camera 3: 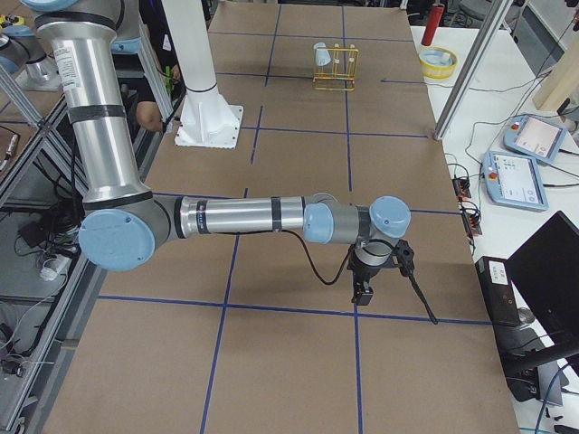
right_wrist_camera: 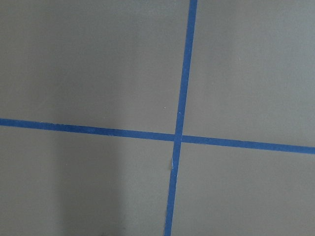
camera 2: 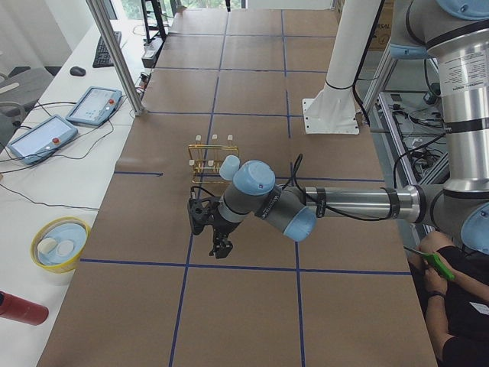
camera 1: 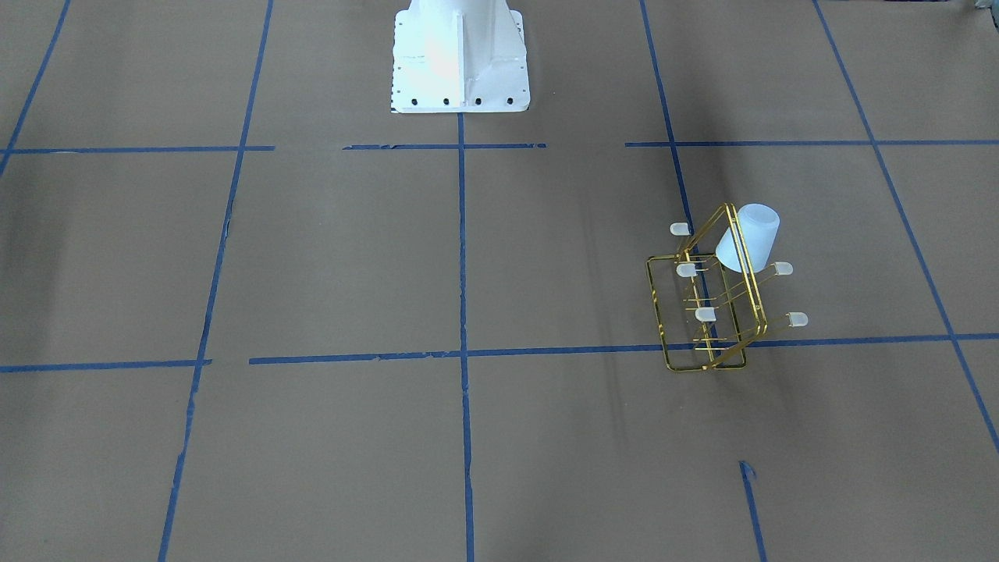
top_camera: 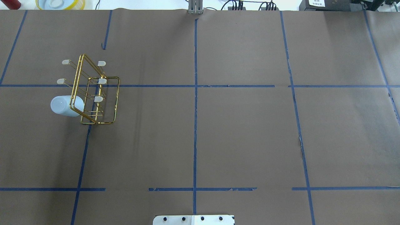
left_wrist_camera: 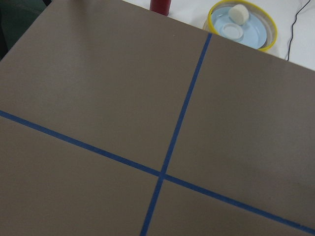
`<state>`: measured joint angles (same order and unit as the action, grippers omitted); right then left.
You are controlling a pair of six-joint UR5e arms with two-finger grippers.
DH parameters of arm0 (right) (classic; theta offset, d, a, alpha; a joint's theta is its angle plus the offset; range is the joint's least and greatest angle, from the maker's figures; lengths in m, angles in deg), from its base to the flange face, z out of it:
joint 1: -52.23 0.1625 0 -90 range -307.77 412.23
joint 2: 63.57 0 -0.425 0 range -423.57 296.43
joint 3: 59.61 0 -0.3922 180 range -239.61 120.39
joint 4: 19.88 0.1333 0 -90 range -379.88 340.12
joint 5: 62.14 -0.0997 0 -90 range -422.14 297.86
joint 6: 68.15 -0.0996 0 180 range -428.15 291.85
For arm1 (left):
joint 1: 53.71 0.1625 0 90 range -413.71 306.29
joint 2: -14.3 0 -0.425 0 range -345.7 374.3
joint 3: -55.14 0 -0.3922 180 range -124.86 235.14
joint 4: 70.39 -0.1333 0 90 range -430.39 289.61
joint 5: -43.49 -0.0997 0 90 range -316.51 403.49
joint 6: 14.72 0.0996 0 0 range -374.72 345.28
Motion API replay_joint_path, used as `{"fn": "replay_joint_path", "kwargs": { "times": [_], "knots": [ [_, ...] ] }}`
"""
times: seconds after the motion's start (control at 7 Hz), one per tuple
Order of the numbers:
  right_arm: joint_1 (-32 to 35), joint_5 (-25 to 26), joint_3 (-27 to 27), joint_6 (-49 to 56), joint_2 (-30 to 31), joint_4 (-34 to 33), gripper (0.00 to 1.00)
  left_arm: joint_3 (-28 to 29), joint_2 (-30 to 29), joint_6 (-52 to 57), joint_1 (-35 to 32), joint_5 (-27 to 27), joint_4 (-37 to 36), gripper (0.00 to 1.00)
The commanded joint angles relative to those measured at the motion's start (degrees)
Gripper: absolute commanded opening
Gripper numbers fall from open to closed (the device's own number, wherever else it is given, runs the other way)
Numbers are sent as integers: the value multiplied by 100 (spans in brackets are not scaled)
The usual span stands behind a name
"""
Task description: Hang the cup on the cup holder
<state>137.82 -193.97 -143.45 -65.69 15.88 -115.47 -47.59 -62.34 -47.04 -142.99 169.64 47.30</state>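
Note:
The pale blue-white cup (camera 1: 748,238) hangs tilted on a prong of the gold wire cup holder (camera 1: 706,312), its closed end pointing up and away from the rack. In the overhead view the cup (top_camera: 64,106) sits on the near-left side of the cup holder (top_camera: 97,93), at the table's left. My left gripper (camera 2: 220,248) shows only in the exterior left view, well away from the rack (camera 2: 212,159); it is open. My right gripper (camera 3: 362,294) shows only in the exterior right view, far from the rack (camera 3: 336,65); it is open. Both wrist views show brown paper and blue tape, the left one also a red bottle and a yellow-rimmed bowl.
A yellow-rimmed bowl (top_camera: 61,3) and a red bottle (left_wrist_camera: 160,5) stand on the white bench past the table's far left edge. A white post stands at the middle of one table edge. Control tablets (camera 2: 92,105) lie on the side bench.

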Motion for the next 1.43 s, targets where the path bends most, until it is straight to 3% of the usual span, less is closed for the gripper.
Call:
{"fn": "replay_joint_path", "kwargs": {
  "times": [0.0,0.43,0.57,1.29],
  "knots": [
    [1,0,0,0,0,-4,100,-54,-9,1564,-230,24,-991,100],
    [1,0,0,0,0,5,100,-62,-26,3394,-265,297,-2431,100],
    [1,0,0,0,0,-4,100,-71,-17,3825,-266,297,-2618,100],
    [1,0,0,0,0,5,100,-54,-8,3847,-239,762,-2707,100]
  ]
}}
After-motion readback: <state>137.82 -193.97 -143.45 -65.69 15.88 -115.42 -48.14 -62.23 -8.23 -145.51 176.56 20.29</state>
